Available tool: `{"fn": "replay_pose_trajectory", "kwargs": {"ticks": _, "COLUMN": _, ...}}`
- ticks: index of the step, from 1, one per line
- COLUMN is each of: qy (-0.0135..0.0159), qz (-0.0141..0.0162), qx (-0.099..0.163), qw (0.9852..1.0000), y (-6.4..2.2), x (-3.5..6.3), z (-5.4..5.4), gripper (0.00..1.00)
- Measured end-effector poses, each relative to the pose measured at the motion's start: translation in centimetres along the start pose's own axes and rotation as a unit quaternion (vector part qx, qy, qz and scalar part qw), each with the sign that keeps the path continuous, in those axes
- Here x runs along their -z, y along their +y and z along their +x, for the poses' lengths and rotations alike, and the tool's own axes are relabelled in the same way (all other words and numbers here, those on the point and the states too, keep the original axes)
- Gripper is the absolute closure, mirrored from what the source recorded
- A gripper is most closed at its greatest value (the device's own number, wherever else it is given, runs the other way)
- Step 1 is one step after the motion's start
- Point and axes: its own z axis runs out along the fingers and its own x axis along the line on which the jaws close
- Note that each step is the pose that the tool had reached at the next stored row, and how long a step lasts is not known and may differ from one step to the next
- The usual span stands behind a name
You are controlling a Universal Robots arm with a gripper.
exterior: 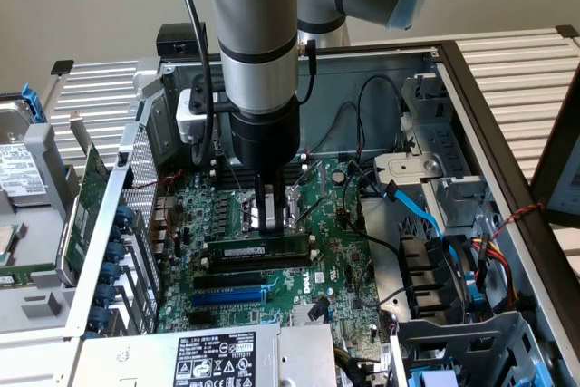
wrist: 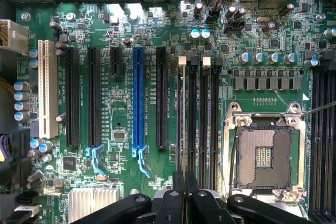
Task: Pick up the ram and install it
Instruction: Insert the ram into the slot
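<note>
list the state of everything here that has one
ram: standing upright in a black slot
gripper: shut, down at the ram's top edge
cpu socket: uncovered, empty
blue slot: empty
neighbouring ram slot: empty
computer case: open, side panel off

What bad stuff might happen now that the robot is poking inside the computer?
The fingers pinch the ram; if it sits crooked, pushing may bend it. The bare processor socket lies right beside, so a slip might scratch it.
</note>
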Motion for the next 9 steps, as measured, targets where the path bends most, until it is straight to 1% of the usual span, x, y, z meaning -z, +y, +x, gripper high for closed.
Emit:
{"fn": "replay_pose_trajectory", "kwargs": {"ticks": 6, "qy": -0.0015, "qz": 0.0000, "qx": 0.000, "qw": 1.0000, "y": 0.01, "x": -0.11, "z": -0.09, "gripper": 0.88}}
{"fn": "replay_pose_trajectory", "kwargs": {"ticks": 9, "qy": -0.0017, "qz": 0.0000, "qx": -0.001, "qw": 1.0000, "y": 0.01, "x": -0.12, "z": -0.09, "gripper": 0.88}}
